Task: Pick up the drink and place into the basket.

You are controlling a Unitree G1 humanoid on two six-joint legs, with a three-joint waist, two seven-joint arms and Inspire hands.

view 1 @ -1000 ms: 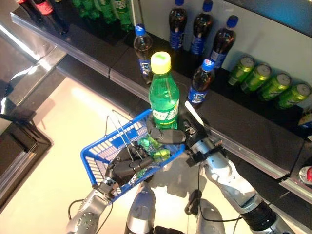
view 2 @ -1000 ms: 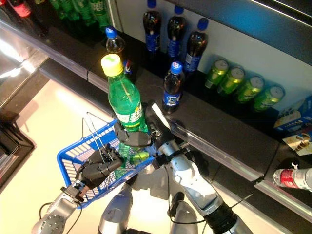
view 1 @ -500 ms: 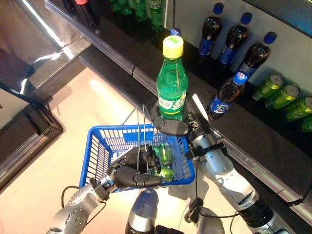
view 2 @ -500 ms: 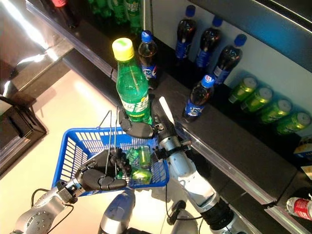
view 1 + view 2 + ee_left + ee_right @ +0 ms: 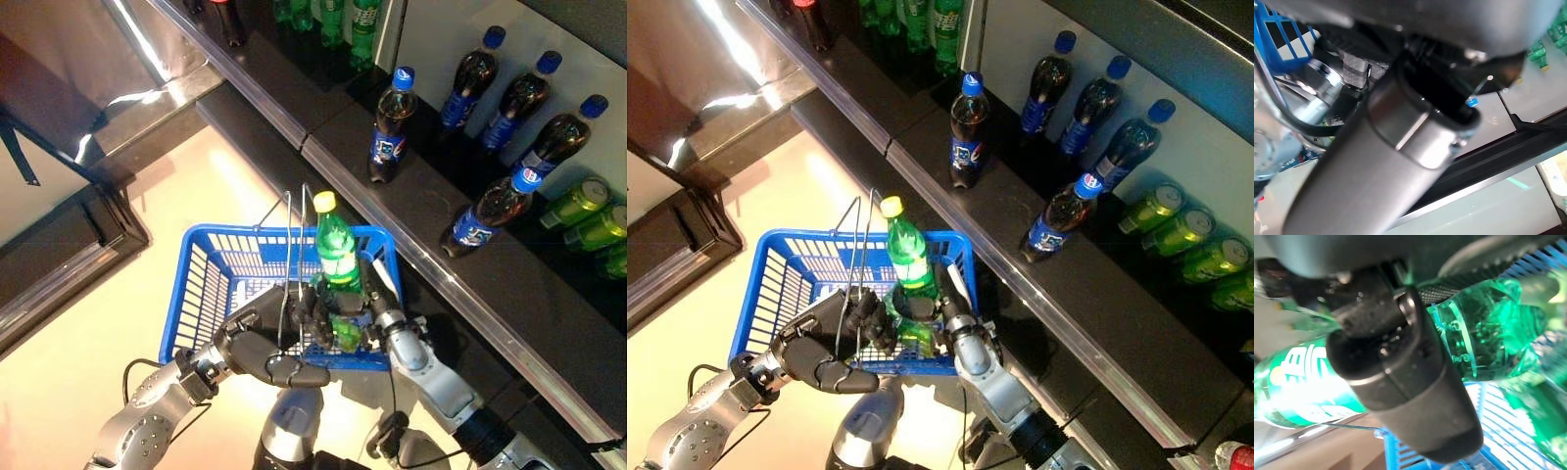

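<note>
1. The green bottle (image 5: 336,253) stands upright inside the blue basket (image 5: 201,284), centre of the frame, lowered there for release.
2. Your right hand (image 5: 345,303) is curled round its lower body.
3. Your left hand (image 5: 263,345) is clenched on the wire handles (image 5: 291,257), steadying the basket.
4. The basket floor and the other green items in it are partly hidden.

Both hands, left hand (image 5: 265,348) and right hand (image 5: 364,315), are curled closed.
</note>
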